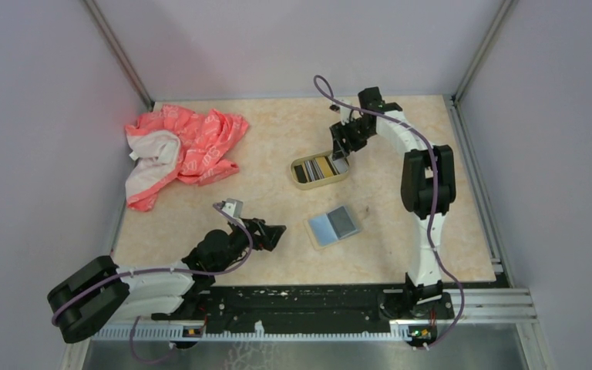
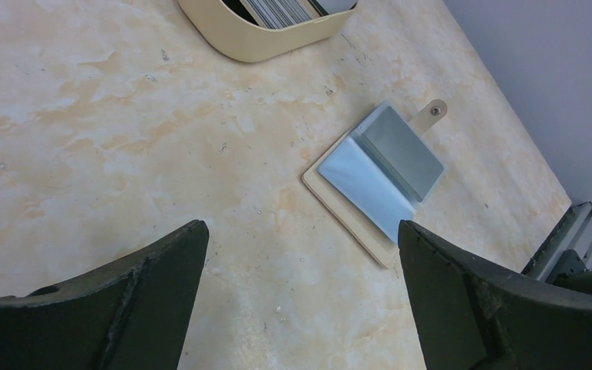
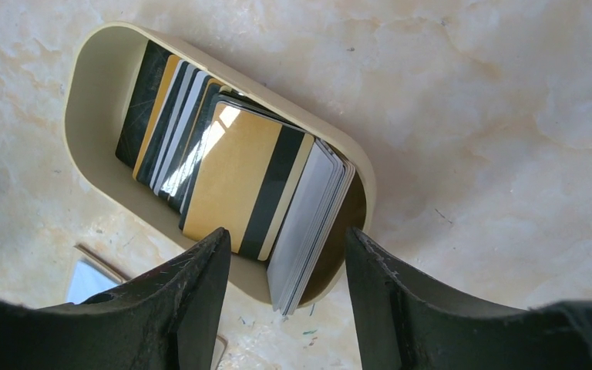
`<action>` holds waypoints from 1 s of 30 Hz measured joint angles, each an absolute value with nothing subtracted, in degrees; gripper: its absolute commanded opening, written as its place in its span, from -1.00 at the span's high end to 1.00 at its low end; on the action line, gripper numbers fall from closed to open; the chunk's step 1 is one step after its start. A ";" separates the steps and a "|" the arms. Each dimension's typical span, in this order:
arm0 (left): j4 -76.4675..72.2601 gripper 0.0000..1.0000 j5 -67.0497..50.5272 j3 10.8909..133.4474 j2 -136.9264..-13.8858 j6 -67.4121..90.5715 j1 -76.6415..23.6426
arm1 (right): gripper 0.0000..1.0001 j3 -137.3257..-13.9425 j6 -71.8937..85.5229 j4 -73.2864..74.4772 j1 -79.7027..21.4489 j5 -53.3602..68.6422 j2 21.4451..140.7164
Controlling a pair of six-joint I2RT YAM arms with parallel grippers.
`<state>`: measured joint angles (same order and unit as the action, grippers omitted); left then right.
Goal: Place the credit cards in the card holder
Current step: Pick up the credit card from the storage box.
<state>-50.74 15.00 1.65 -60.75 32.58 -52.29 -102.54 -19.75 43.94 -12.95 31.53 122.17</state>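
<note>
A shallow cream tin (image 1: pixel 297 173) in the middle of the table holds a stack of credit cards (image 3: pixel 239 185), gold with a black stripe, dark and silvery. My right gripper (image 3: pixel 287 235) hangs over the tin's right end, jaws apart on either side of the silvery cards' corner (image 3: pixel 308 231), touching none. The card holder (image 2: pixel 378 169), a flat tan wallet with a snap tab, lies open nearer the front with a grey card (image 2: pixel 405 150) in one clear sleeve. My left gripper (image 2: pixel 301 227) is wide open and holds nothing, low over the table to the holder's left.
A crumpled pink and white cloth (image 1: pixel 181 150) lies at the back left. Grey walls with metal posts close in the table on three sides. A black rail (image 1: pixel 308 304) carrying both arm bases runs along the near edge.
</note>
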 measured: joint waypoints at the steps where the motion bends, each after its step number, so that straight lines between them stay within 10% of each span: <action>1: -50.83 -0.97 15.00 1.65 -60.75 32.75 -52.29 | -0.11 -102.54 -19.68 43.97 -12.95 31.27 122.17; 30: -52.03 -0.96 15.00 1.34 -61.73 34.92 -52.29 | 0.03 -106.45 -16.82 46.83 -12.86 34.39 128.27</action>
<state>-52.03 15.00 1.34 -61.73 34.92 -52.29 -106.45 -16.82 46.83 -12.86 34.39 128.27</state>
